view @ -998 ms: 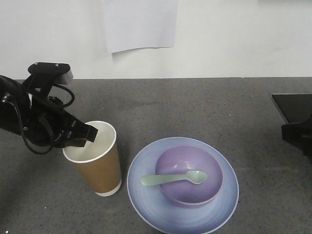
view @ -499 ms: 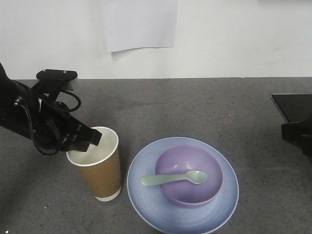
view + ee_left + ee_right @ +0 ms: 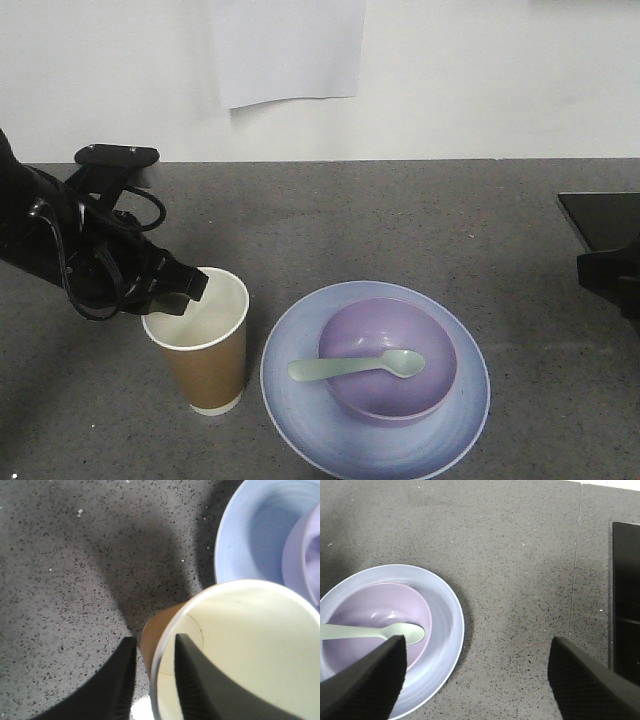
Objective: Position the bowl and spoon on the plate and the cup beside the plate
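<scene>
Front-facing view, taking the plate as the landmark: far to its left, the left gripper reaches in from the edge and straddles the far-left rim of the cup. The left wrist view shows one finger inside the white interior and the other outside against the brown wall, jaws opened off the rim. The cup stands just left of the plate on the dark speckled tabletop, upright. On the plate sits the bowl, a little right of the plate's centre. The spoon lies across the bowl, its scoop inside and its handle jutting left over the bowl's rim. Right of the plate, the right gripper hangs over bare tabletop, fingers spread wide apart and holding nothing.
</scene>
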